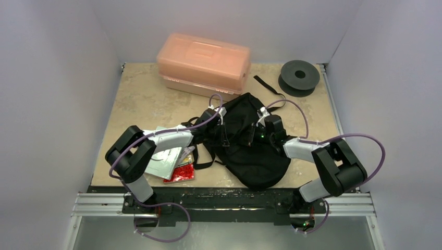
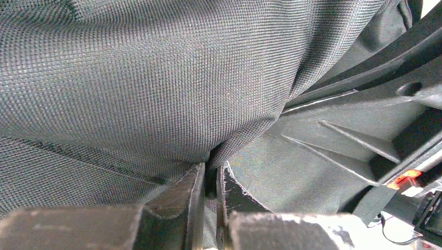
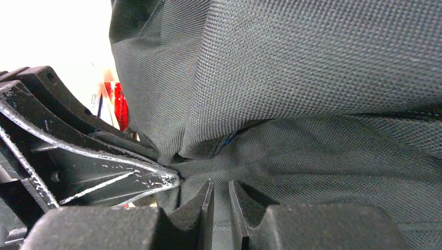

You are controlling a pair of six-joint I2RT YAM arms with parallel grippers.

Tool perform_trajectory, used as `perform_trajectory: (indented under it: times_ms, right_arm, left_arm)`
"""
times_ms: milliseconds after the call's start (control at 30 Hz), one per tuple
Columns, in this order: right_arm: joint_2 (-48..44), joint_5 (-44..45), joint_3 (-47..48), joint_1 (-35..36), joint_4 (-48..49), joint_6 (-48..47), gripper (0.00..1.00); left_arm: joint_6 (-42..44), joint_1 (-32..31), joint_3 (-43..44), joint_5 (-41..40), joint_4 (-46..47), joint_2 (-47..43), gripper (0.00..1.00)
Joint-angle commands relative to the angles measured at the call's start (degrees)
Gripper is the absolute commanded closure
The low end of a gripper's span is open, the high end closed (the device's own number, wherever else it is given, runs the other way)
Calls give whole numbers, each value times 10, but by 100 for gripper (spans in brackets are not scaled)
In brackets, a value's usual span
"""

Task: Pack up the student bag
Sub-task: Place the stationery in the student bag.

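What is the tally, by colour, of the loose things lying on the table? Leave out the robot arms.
Black: 2 (student bag, spool)
Clear: 1 (packet)
Orange-pink: 1 (box)
Red: 1 (packet)
White: 1 (flat pouch, partly hidden)
Total: 6

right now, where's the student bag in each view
top external: student bag at the centre of the table.
left wrist: fills most of the frame, fabric pinched in the left gripper at the bottom.
right wrist: fills centre and right, between the right gripper's part-open fingers at the bottom.
shared landmark: the bag's raised fabric fold that the left gripper pinches.
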Motion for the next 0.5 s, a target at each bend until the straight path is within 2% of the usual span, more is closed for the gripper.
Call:
perform_trajectory:
  times_ms: [0,200,333,467]
  right_arm:
    - [-27,-7,22,-5,-33,-13,79]
    - [-66,-3,42,-4,-72,-47,69]
    - [-107,31,64,-4,-123,-72,61]
    - [-145,86,105,-5,-180,-96,53]
  left_arm:
    - [23,0,-23,-10,23,-27,99]
    - [42,0,-72,-8,115,-71,100]
    - [38,0,-86,13,147,-79,100]
    - [27,0,-100,20,158,-91,78]
